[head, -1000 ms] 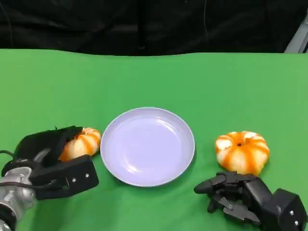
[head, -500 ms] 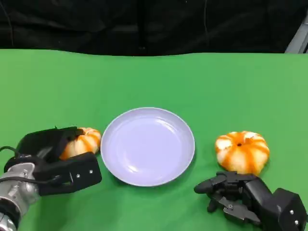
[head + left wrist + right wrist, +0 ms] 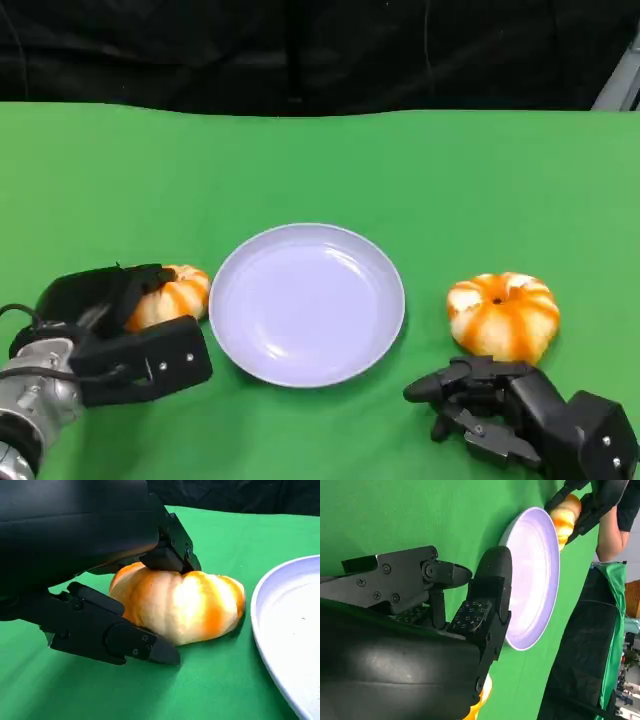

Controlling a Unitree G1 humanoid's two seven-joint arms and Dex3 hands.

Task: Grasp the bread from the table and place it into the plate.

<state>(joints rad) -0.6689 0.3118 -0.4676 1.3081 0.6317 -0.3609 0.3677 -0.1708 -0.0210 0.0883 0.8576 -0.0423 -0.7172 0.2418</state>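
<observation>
A: Left fingers lie over the crown of the bread; the thumb sits low at its near flank. Still open around the loaf, touching above. Whether the thumb presses cannot be told.

B: And the left hand as a whole?

A: Open around that loaf, which rests on the green table just beside the plate's left rim, not lifted.

B: Right hand?

A: Low on the table, fingers curled inward, holding nothing. A second loaf sits just beyond it, apart from the fingers, well right of the plate.

B: How will the bread handle?

A: Judged light and soft: a lobed, pumpkin-shaped bun with a glazed-looking crust. It likely dents under a hard squeeze, and the rounded top may slide under the fingers.

B: Best hold?

A: Across the widest part, fingers over the top and thumb under the side, pressure gentle. The grooves between lobes offer some purchase.

B: Anything else?

A: A person's arm shows past the table edge in the right wrist view.
</observation>
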